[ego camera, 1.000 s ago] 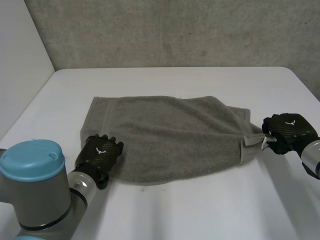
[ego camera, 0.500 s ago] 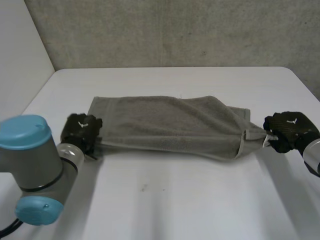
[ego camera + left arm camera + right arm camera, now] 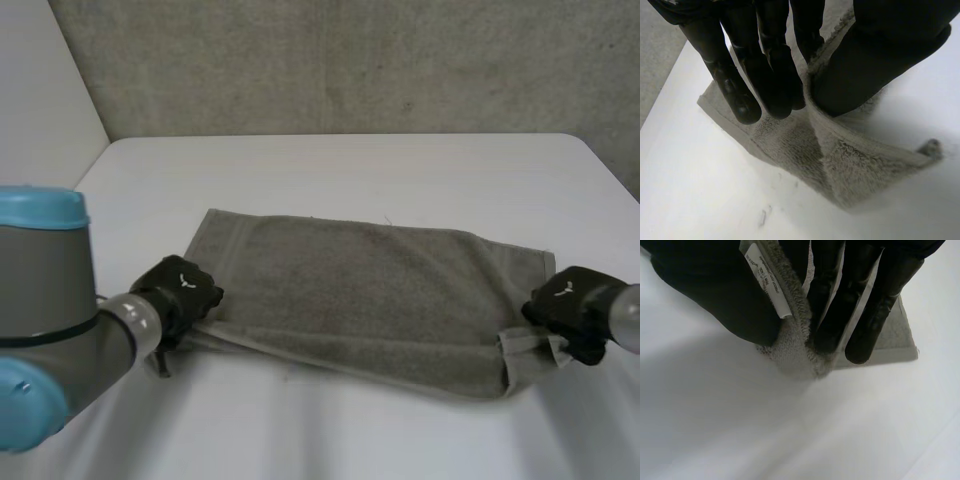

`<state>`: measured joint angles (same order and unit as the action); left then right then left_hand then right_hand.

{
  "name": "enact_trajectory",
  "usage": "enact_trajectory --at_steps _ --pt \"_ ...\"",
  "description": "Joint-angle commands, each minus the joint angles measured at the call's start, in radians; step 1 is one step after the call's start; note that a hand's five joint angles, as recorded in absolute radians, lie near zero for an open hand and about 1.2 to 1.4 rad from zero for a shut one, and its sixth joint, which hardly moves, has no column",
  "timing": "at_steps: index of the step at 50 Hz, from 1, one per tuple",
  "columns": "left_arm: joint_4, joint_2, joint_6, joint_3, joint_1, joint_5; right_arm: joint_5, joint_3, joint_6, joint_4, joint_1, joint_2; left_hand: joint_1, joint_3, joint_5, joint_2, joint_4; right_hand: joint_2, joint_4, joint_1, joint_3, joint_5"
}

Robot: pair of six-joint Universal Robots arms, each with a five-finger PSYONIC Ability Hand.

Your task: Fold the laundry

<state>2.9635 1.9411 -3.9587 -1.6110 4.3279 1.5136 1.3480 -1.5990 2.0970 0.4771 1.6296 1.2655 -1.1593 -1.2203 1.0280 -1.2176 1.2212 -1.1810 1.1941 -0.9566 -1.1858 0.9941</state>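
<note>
A grey towel [image 3: 370, 285] lies stretched across the white table [image 3: 340, 165], folded lengthwise. My left hand [image 3: 180, 293] is at the towel's left end, pinching its near corner between thumb and fingers [image 3: 772, 85]; the towel [image 3: 840, 160] hangs below that pinch. My right hand [image 3: 570, 305] is at the towel's right end, near corner. There its thumb [image 3: 715, 295] and fingers pinch the towel's edge [image 3: 795, 340] beside a white label [image 3: 765, 277].
A grey wall [image 3: 340, 60] rises behind the table's far edge. Bare table [image 3: 330, 430] lies in front of the towel and behind it. My left arm [image 3: 50, 310] stands at the near left corner.
My left hand shut on the towel's left corner. Both hands then drew the towel towards the table's near side, pulling it taut and flatter.
</note>
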Motion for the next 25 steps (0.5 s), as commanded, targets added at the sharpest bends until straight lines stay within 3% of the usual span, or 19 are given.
enact_trajectory --at_steps 1,2,4,5,6,7,9,13,18,23,25 --pt "0.077 0.125 0.026 0.380 -0.014 0.051 0.040 0.342 0.229 -0.231 0.099 -0.063 -0.237 -0.176 0.194 -0.179 0.175 -0.215 0.202 -0.440 -0.210 0.228" --pt "0.077 0.125 0.026 0.381 -0.014 0.051 0.040 0.343 0.230 -0.232 0.099 -0.063 -0.237 -0.176 0.194 -0.179 0.175 -0.215 0.202 -0.440 -0.210 0.228" --pt "0.121 0.125 0.036 0.482 -0.016 0.071 0.040 0.474 0.412 -0.407 0.096 -0.045 -0.237 -0.176 0.194 -0.179 0.175 -0.215 0.202 -0.440 -0.210 0.228" --pt "0.179 0.124 0.055 0.588 -0.016 0.088 0.040 0.475 0.413 -0.408 0.096 -0.044 -0.237 -0.176 0.194 -0.179 0.175 -0.215 0.202 -0.440 -0.210 0.228" --pt "0.249 0.122 0.082 0.688 -0.017 0.102 0.040 0.509 0.498 -0.519 0.098 -0.026 -0.237 -0.176 0.194 -0.179 0.175 -0.215 0.202 -0.440 -0.210 0.228" --pt "0.250 0.122 0.082 0.689 -0.017 0.102 0.040 0.510 0.498 -0.520 0.098 -0.026 -0.237 -0.176 0.194 -0.179 0.175 -0.215 0.202 -0.440 -0.210 0.228" --pt "0.395 0.116 0.154 0.831 -0.017 0.128 0.049 0.513 0.637 -0.751 0.095 0.023 -0.237 -0.176 0.194 -0.179 0.175 -0.215 0.202 -0.440 -0.210 0.228" --pt "0.492 0.099 0.220 0.890 -0.017 0.138 0.057 0.484 0.679 -0.888 0.093 0.061 -0.237 -0.176 0.194 -0.179 0.175 -0.215 0.202 -0.440 -0.210 0.228" --pt "0.470 0.064 0.251 0.827 -0.016 0.137 0.042 0.410 0.681 -0.882 0.099 0.078 -0.237 -0.176 0.194 -0.179 0.175 -0.215 0.202 -0.440 -0.210 0.228" --pt "0.443 0.027 0.260 0.623 -0.010 0.128 -0.010 0.295 0.679 -0.868 0.090 0.075 -0.237 -0.176 0.194 -0.179 0.175 -0.215 0.202 -0.440 -0.210 0.228" --pt "0.453 0.010 0.262 0.446 -0.002 0.119 -0.078 0.211 0.681 -0.858 0.085 0.063 -0.237 -0.176 0.194 -0.179 0.175 -0.215 0.202 -0.440 -0.210 0.228"
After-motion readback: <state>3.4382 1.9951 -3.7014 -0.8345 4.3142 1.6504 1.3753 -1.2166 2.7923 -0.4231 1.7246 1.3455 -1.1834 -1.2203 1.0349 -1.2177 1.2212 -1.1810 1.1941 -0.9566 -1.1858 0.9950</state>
